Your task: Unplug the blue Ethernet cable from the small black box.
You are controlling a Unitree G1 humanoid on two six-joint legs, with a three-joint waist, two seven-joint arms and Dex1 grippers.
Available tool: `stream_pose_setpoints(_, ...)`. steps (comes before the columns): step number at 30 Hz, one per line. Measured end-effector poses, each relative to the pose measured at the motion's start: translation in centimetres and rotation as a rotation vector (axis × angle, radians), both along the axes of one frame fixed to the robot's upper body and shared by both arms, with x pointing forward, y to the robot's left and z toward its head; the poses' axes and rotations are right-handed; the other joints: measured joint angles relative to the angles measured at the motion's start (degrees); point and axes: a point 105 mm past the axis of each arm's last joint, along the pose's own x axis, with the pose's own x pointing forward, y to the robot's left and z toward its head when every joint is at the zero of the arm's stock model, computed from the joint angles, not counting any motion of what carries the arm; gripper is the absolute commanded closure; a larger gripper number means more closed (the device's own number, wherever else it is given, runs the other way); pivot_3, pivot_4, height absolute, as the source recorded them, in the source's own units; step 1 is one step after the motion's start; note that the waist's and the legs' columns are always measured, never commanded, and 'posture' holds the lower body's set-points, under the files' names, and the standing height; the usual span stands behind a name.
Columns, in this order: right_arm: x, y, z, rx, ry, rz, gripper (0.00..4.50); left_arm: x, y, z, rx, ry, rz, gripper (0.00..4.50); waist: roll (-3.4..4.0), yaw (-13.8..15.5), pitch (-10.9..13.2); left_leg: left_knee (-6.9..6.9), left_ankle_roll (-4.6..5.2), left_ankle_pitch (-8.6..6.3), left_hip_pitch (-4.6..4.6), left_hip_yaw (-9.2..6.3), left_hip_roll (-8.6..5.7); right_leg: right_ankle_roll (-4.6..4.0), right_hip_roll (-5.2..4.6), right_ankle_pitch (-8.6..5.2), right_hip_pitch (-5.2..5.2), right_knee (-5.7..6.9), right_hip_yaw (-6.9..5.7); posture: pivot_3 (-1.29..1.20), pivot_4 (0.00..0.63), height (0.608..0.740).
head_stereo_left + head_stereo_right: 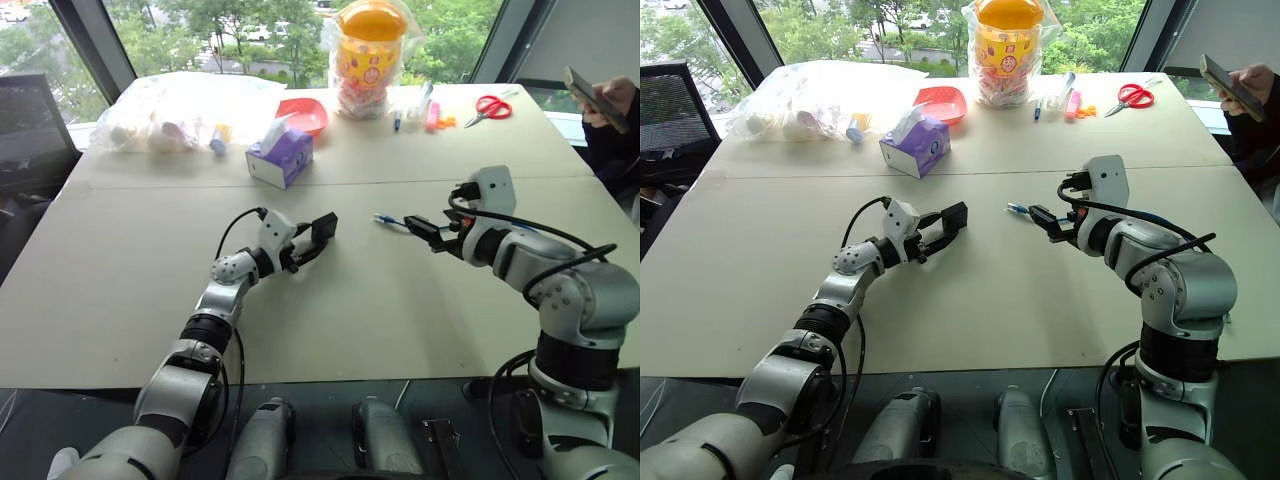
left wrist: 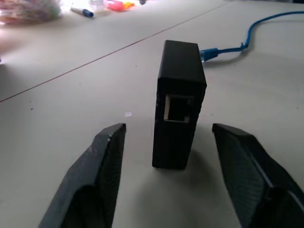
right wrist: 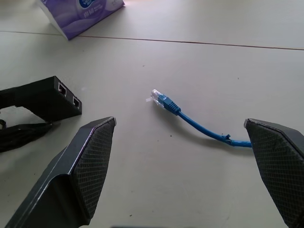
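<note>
Blue Ethernet cable [image 3: 190, 116] is out of the small black box [image 2: 178, 102]: its clear plug lies free on the beige table [image 1: 380, 310], pointing toward the box with bare tabletop between them. The box stands on edge on the table between the left gripper [image 2: 168, 178] fingers, one empty port facing the wrist camera; the fingers [image 2: 102, 166] are spread either side with visible gaps, so released, not grasping. From the right wrist view the box shows two ports on its end face, both empty. Right gripper [image 3: 183, 166] is spread wide and holds nothing; it sits over the cable's plug end, with the cord running off behind one finger. In the head views the left gripper [image 1: 318, 238] and right gripper [image 1: 420, 230] face each other across the middle of the table, apart, with the plug end [image 1: 385, 219] just beside the right one. Further back on the table: purple tissue box [image 1: 281, 156], red bowl [image 1: 303, 113], clear plastic bag of items [image 1: 180, 110], yellow-lidded jar in a bag [image 1: 368, 50], markers [image 1: 432, 113], red-handled scissors [image 1: 490, 107]. A person's hand holding a phone [image 1: 600, 98] is at the table's far right edge.
</note>
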Motion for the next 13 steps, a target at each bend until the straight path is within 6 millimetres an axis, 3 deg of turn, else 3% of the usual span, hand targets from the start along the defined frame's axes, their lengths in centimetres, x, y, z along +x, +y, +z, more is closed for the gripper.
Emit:
stream_pose_setpoints(1, -0.2, 0.2, 0.0, 0.002, 0.004, 0.012, 0.0, 0.0, 0.1, 0.0, 0.001, 0.003, -0.002, 0.07, 0.0, -0.03, 0.0, 0.0, 0.0, 0.0, 0.01, 0.0, 0.0, 0.0, 0.0, 0.0, 0.0, 0.0, 0.0, 0.0, 0.15, 0.74)
stream_pose_setpoints(13, -3.4, 0.7, -1.3, -0.05, 0.079, 0.151, 0.0, -2.3, 4.1, -0.2, 0.06, 0.069, -0.027, 0.07, 0.01, -0.14, -0.01, -0.03, 0.0, 0.0, -0.01, -0.03, 0.08, -0.02, 0.03, -0.01, -0.02, -0.02, 0.01, 0.0, 0.15, 0.74)
